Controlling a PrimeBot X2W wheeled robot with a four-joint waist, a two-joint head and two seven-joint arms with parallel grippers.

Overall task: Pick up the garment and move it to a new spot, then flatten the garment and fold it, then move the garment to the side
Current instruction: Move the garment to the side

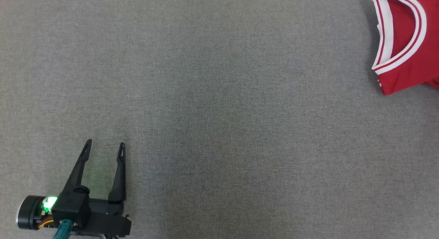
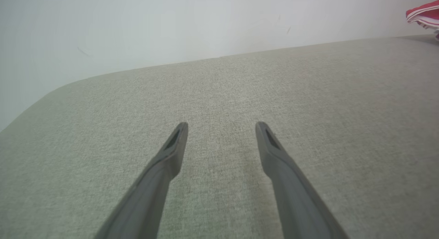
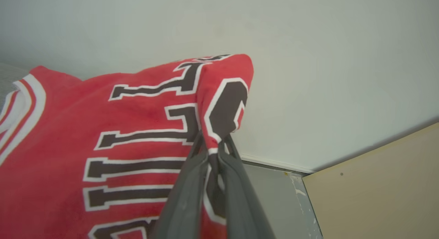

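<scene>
— What are we working on?
— A wide grey woven surface (image 1: 219, 95).
— Do we see anything lying on it?
— Just a red garment (image 1: 408, 43), white-trimmed, at the far right.

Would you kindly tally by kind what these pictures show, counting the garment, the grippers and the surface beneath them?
red jersey: 1
grippers: 2, namely the left gripper, fingers open above the surface, and the right gripper, fingers shut on the jersey's lettered cloth
grey fabric surface: 1
Total: 4
</scene>
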